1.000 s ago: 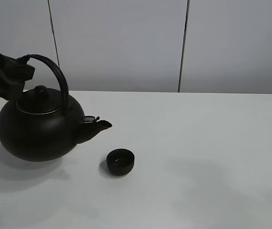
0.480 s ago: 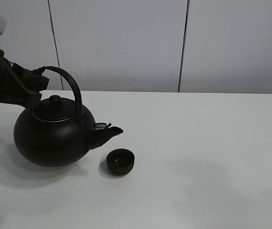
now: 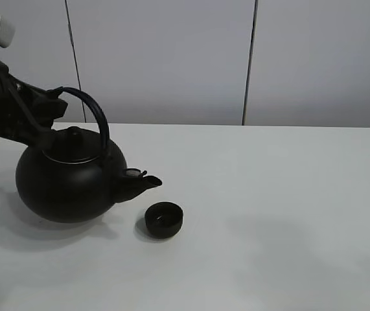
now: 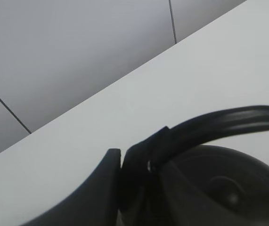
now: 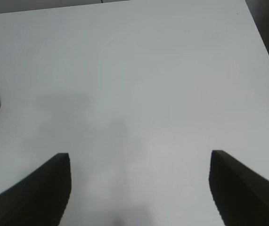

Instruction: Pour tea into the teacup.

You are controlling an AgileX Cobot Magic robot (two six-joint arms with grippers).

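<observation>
One kettle handle (image 3: 98, 118) is clamped by the left claw (image 4: 121, 161), the teacup (image 3: 164, 219) lying below it past the spout (image 3: 143, 184). The right claw (image 5: 140, 186) is held apart.

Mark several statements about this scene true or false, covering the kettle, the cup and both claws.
1. The left claw grips the kettle by its arched handle. True.
2. The teacup lies tipped on its side. False: it stands upright on the table.
3. The right claw is shut on the teacup. False: it is open and holds nothing, apart from the teacup.
4. No stream of tea shows at the spout. True.
5. The spout points away from the teacup. False: it points toward the teacup's side.
</observation>
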